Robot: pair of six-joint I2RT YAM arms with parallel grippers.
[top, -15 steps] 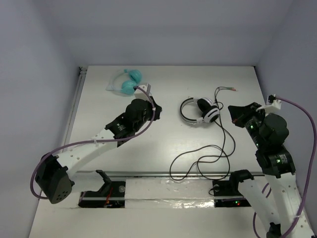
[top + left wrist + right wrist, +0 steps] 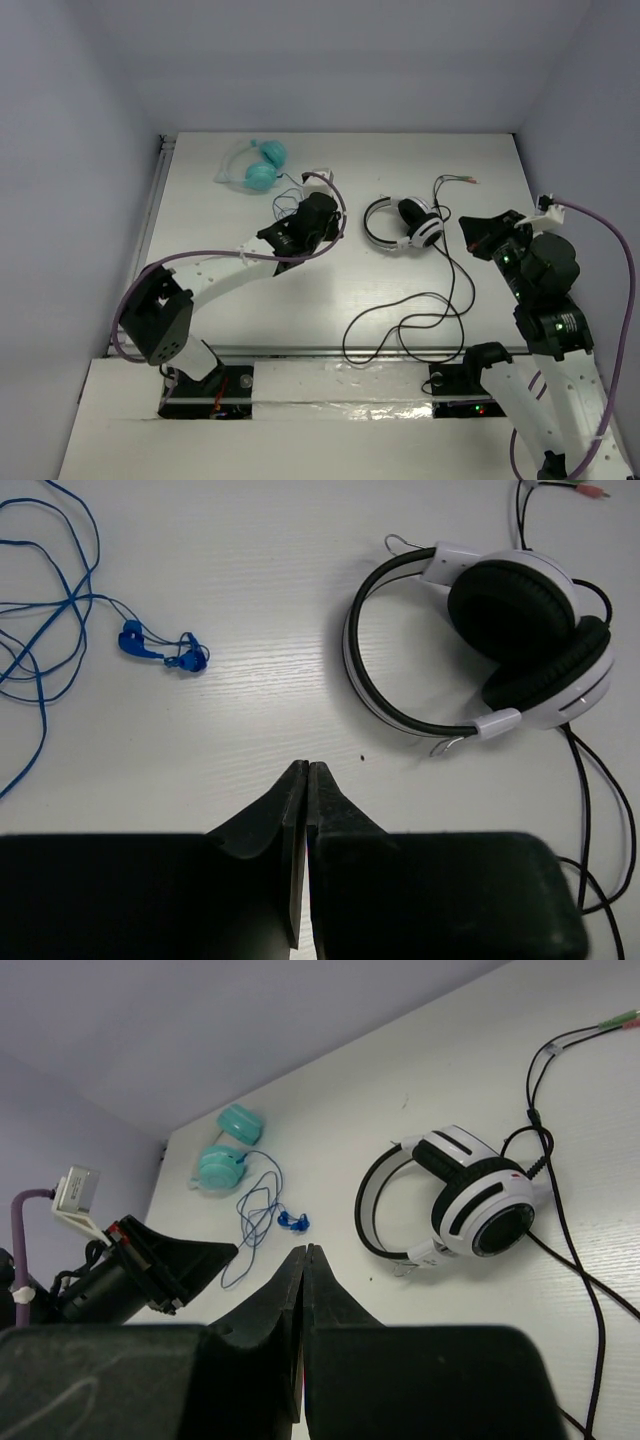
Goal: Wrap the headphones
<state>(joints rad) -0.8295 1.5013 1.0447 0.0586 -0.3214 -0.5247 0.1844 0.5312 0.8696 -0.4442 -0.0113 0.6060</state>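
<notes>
The headphones [image 2: 405,222] lie on the white table, their white earcups with black pads folded together and the black headband arching left. In the left wrist view the headphones [image 2: 520,630] are up and to the right of my left gripper [image 2: 307,765], which is shut on nothing and hovers above the table. Their thin black cable [image 2: 420,320] runs in loose loops toward the near edge, and the plug ends [image 2: 462,180] lie behind the earcups. My right gripper [image 2: 466,228] is just right of the earcups, shut and empty. From the right wrist, the headphones [image 2: 475,1200] sit right of the gripper [image 2: 306,1248].
Teal headphones [image 2: 262,165] lie at the back left. Blue-wired earbuds [image 2: 165,652] with a tangled wire sit left of my left gripper [image 2: 318,222]. A rail [image 2: 300,350] crosses the table near the arm bases. Walls close the table in on three sides.
My left arm has swung right and forward, bringing its gripper closer to the headphones. The right arm has barely moved. The headphones and cable lie as before.
</notes>
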